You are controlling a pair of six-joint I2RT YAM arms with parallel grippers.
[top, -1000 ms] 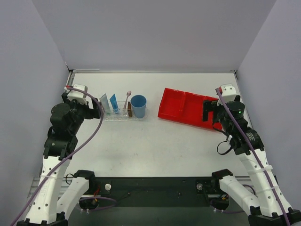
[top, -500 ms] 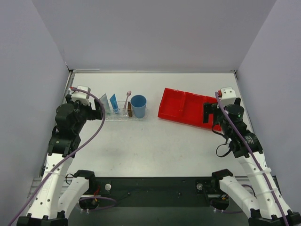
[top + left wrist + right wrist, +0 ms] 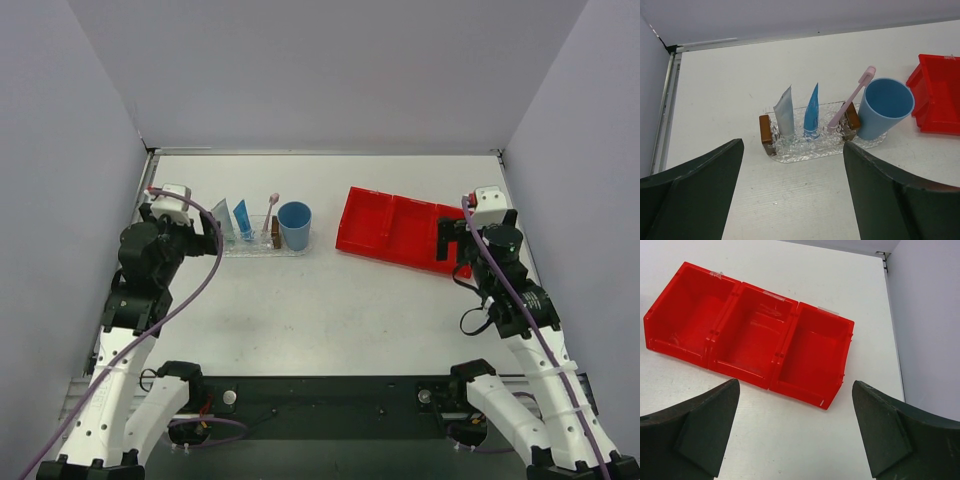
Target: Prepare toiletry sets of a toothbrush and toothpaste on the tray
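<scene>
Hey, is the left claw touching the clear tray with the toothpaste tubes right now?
Apart. In the left wrist view, a strip of bare table separates the tray from the left finger of the left claw, which is open.

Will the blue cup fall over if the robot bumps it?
Probably. The blue cup looks empty and plastic, so likely light. It stands upright, narrower at its base, so a push may tip it. Being round, it could roll.
</scene>
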